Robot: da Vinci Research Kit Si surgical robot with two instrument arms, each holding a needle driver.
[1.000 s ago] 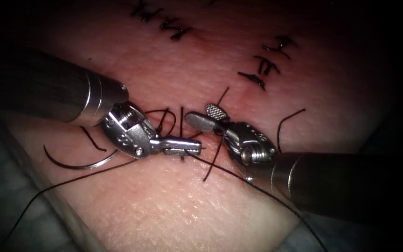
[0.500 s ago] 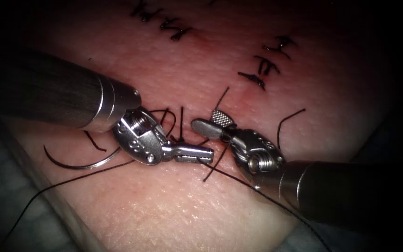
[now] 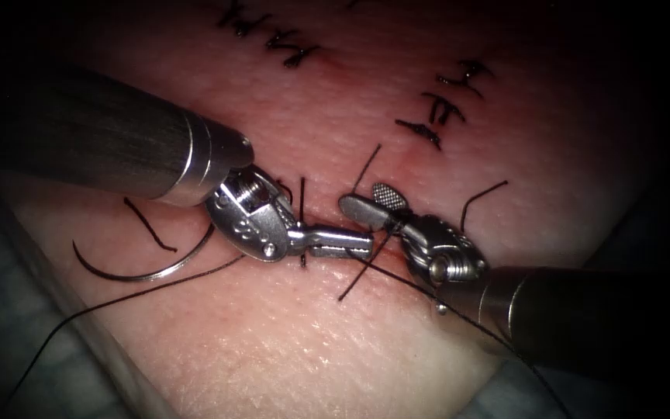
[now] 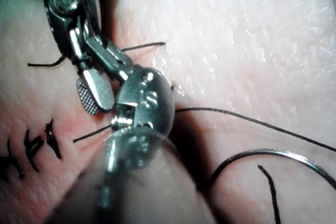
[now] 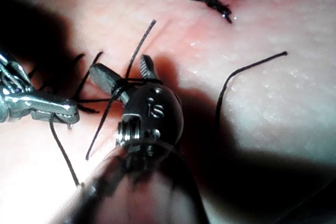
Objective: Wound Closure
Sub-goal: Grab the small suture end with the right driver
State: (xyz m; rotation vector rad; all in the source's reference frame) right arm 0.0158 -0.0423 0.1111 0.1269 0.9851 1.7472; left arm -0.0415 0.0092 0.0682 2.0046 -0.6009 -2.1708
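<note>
My left tool (image 3: 362,247) comes in from the upper left, its jaws shut on the thread (image 3: 443,310) just over the cut (image 3: 327,226). Facing it, the right tool (image 3: 361,196) has its jaws open, holding nothing, with thread looped around their base (image 5: 126,85). The curved needle (image 3: 141,271) lies free on the tissue (image 3: 288,341) to the left of both tools, not in the tissue; I also see the needle (image 4: 273,153) in the left wrist view. Its thread (image 3: 118,299) trails off to the lower left.
Finished stitches (image 3: 443,109) and more stitches (image 3: 288,50) sit farther back. Short cut ends of thread (image 3: 149,225) lie left of the tools, and another cut end (image 3: 478,198) lies to the right. The tissue's edge (image 3: 79,326) drops off at lower left.
Both tools have shifted to the right over the cut, the left tool's shut jaws following the right tool's open jaws. The needle has stayed where it lay.
</note>
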